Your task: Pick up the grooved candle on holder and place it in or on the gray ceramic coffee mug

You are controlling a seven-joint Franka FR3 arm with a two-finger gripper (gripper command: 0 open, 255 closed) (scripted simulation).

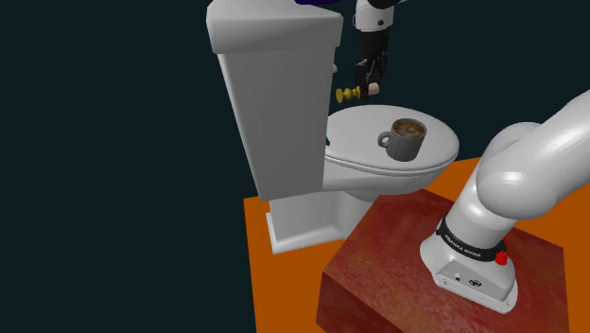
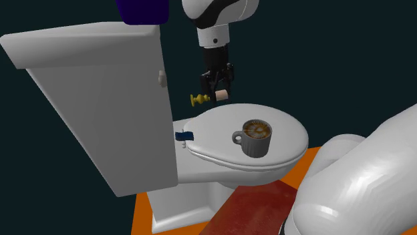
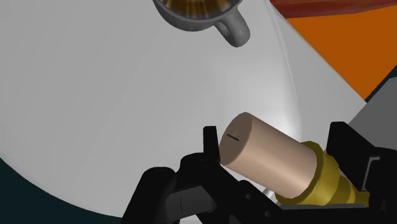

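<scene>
**Toilet lid, black surround: candle aloft, mug not yet reached**

Setting: white toilet on an orange floor (image 1: 284, 274), black area all round. The closed toilet lid (image 1: 364, 132) is the work surface, with the tank (image 1: 274, 95) at the shoulder view's left. The red-brown stand (image 1: 388, 255) is near the camera.

The gripper (image 1: 371, 83) hangs above the far part of the lid, close to the tank. Its fingers are clamped on the candle (image 1: 357, 92), which lies sideways, clear of the lid. The gold holder end points toward the tank.

The gray mug (image 1: 407, 142) stands upright on the lid, nearer the stand than the gripper and apart from it. It is already filled with something brown.

We judge the pick done and the carry in hand. The next move calls for a shift over the mug's mouth, then a lowering. With the candle held crosswise, it would likely rest across the rim or tip into the drink. The release therefore wants to be low and centred.

View differences:
- The wrist view shows the grip itself. The beige candle (image 3: 267, 159) is seated in its holder, with one black finger on each side. We can make out no grooves. The mug (image 3: 210, 13) lies ahead of the gripper (image 3: 277, 137).
- The second exterior view shows the gap between candle (image 2: 207, 99) and lid, and the pattern on the mug's (image 2: 256, 138) contents.
</scene>
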